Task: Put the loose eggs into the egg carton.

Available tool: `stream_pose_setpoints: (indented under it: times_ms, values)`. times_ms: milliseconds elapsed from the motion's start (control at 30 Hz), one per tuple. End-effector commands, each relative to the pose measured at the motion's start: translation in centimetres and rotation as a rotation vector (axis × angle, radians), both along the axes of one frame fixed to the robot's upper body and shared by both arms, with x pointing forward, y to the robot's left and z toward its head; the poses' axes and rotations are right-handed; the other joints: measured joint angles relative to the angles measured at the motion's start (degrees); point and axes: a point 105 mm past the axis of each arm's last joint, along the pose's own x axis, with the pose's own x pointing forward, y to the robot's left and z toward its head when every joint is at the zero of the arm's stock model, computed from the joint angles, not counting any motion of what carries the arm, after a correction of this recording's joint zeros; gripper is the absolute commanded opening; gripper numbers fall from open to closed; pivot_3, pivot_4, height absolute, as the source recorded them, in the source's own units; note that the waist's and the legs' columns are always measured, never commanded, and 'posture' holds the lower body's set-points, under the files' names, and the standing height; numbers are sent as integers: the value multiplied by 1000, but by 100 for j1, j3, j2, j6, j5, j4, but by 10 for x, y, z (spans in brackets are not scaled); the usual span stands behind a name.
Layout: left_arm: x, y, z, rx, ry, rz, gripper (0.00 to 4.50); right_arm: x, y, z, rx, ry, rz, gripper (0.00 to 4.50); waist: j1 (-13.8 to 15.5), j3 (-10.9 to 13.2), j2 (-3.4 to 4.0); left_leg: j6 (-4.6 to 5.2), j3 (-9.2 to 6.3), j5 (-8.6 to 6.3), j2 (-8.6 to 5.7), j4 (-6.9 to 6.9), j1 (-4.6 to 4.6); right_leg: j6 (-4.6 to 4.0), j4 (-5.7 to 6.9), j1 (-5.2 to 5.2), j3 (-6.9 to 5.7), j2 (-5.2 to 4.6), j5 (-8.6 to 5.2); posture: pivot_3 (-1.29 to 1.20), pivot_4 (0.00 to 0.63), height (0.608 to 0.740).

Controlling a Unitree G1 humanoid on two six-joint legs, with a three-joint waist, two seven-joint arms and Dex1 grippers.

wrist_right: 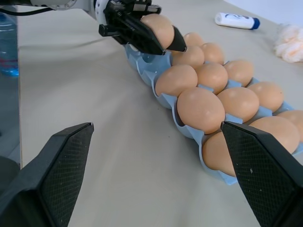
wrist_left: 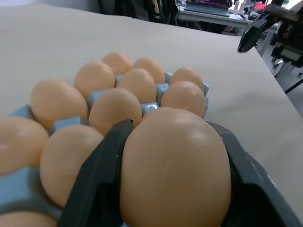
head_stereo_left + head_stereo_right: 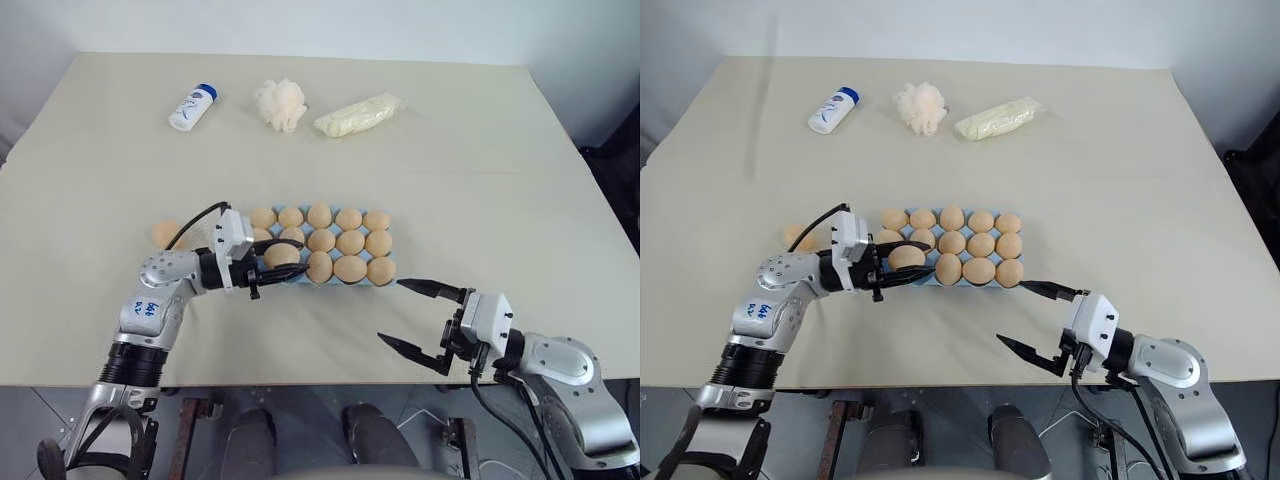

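One loose egg (image 3: 164, 233) is lying on the table (image 3: 480, 160) just behind the left gripper's wrist, beside the left end of the egg carton (image 3: 300, 279). The left gripper (image 3: 283, 263) is reaching in level over the carton's near left corner, its two black fingers (image 2: 97, 175) pinching an egg (image 2: 176, 170) between them above the cups. Beyond its fingertips, the carton's other cups are sitting full of eggs. Far ahead of it across the table, a white bottle (image 3: 193, 107), a fluffy cream puff (image 3: 281, 103) and a clear bag (image 3: 358, 114) are lying in a row. The right gripper (image 3: 418, 318) is hovering near the table's front edge with its fingers spread wide and nothing between them, the carton's near right corner lying just ahead of its upper fingertip.
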Motion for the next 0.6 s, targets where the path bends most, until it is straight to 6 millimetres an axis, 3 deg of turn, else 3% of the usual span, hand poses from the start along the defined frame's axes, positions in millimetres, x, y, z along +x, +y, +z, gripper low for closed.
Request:
stream_pose_setpoints:
  times_ms: [33, 133, 233, 333, 467, 600]
  values:
    - [3, 4, 10, -6, -57, 11, 3367, -3, 1, 10, 10, -41, -6, 4500, 23, 0, 0, 1, 0, 0, 0, 3, 0, 0, 2, 1, 0, 0, 0, 0, 150, 740]
    - [3, 5, 7, 3, -68, 11, 4278, -3, -1, 9, 7, -38, -4, 4500, 66, 0, 0, 5, 0, 3, -1, 8, 1, 0, 8, 1, 0, 0, 0, 0, 150, 740]
    - [0, 7, 10, -4, -83, 8, 4278, -3, 0, 12, 11, -38, 23, 4500, 79, 0, 0, 5, -1, 4, -1, 10, 1, 1, 10, 1, 1, 0, 1, 0, 150, 740]
    - [-1, 22, 21, -35, -102, 54, 4278, -2, 4, 19, 38, -43, 50, 4500, 67, 0, 0, 5, -2, 4, 0, 10, 0, 2, 10, 1, 1, -1, 1, 0, 150, 740]
    - [-8, 85, 41, -84, -173, 319, 4401, 3, 15, 35, 98, -81, 128, 4500, -56, 0, 1, 5, 1, 4, 10, 1, 1, 2, 18, -7, 1, 3, 1, 0, 150, 740]
    - [-31, 125, 24, -47, -135, 482, 4401, 6, 21, 36, 107, -76, 165, 4500, -71, 2, 3, 3, -12, 1, 13, -7, 3, 2, 19, -5, -14, -2, 1, 0, 150, 740]
